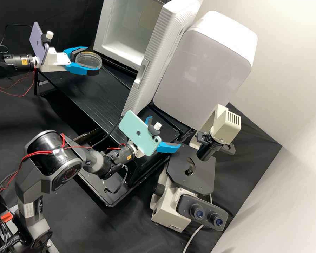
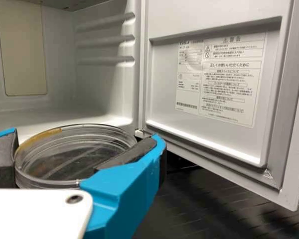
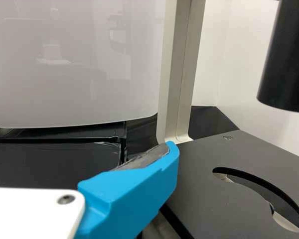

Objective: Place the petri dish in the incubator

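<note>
Your left gripper (image 1: 89, 62) is spread to the width of the petri dish (image 1: 89, 59) and pinches it across its clear wall, one blue finger (image 2: 124, 184) on each side. It holds the dish roughly level over the black bench (image 1: 94, 95), just outside the incubator (image 1: 124, 30), in front of the open chamber and not yet past its sill. In the left wrist view the nearer finger covers part of the dish's wall and base, and you can make out only a brownish smear along the far rim. The incubator's door (image 1: 158, 56) stands swung open on the side away from the dish. The fine print of the label on its inner face is too small to read.

Your right gripper (image 1: 169, 147) sits well apart from the incubator, beyond the door's lower corner and at the edge of the microscope (image 1: 189, 182) stage. It is cut off at the frame's edge in its own view, but the high view shows it spread.
</note>
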`<state>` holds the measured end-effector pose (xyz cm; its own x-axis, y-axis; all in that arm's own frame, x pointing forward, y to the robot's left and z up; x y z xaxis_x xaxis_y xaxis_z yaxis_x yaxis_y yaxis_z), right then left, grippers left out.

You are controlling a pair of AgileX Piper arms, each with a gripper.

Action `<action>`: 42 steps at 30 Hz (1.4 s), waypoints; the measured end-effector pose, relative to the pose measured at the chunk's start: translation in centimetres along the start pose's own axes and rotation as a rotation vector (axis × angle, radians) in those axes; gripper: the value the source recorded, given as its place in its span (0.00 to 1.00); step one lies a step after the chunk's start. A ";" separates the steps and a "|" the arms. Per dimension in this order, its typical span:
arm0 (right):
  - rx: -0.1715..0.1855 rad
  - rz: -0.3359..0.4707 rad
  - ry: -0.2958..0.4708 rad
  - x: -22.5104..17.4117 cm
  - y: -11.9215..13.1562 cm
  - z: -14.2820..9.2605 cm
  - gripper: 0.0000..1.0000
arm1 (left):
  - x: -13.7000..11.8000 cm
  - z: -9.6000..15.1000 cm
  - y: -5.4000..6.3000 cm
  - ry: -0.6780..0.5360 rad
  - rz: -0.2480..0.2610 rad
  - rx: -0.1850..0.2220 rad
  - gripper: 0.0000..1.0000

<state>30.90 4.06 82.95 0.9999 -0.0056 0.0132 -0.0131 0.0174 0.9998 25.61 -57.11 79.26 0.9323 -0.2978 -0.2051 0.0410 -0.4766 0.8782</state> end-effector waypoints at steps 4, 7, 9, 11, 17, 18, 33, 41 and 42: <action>0.000 0.000 0.000 0.0 0.0 0.0 1.00 | 0.2 0.1 0.3 -0.001 0.001 -0.001 0.00; 0.000 0.000 0.000 0.0 0.0 0.0 1.00 | 0.4 0.3 0.6 -0.007 0.008 0.024 0.00; 0.000 0.000 0.000 0.0 0.0 0.0 1.00 | 0.7 0.6 1.0 -0.012 0.020 0.031 0.00; 0.000 0.000 0.000 0.0 0.0 0.0 1.00 | 1.2 0.8 1.4 -0.014 0.034 0.043 0.00; 0.000 0.000 0.000 0.0 0.0 0.0 1.00 | 3.0 1.2 2.5 0.004 0.072 0.054 0.00; 0.000 0.000 0.000 0.0 0.0 0.0 1.00 | 3.6 1.2 2.6 0.014 0.077 0.054 0.00; 0.000 0.000 0.000 0.0 0.0 0.0 1.00 | 10.8 0.7 2.8 0.143 -0.002 0.023 0.00; 0.000 0.000 0.000 0.0 0.0 0.0 1.00 | 13.6 0.4 3.7 0.221 0.032 0.009 0.00; 0.000 0.000 0.000 0.0 0.0 0.0 1.00 | 13.9 0.4 3.8 0.230 0.036 0.009 0.00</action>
<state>30.90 4.06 82.95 0.9999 -0.0056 0.0132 -0.0131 0.0174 0.9998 38.61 -63.40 79.57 0.9906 -0.1185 -0.0685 0.0038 -0.4763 0.8793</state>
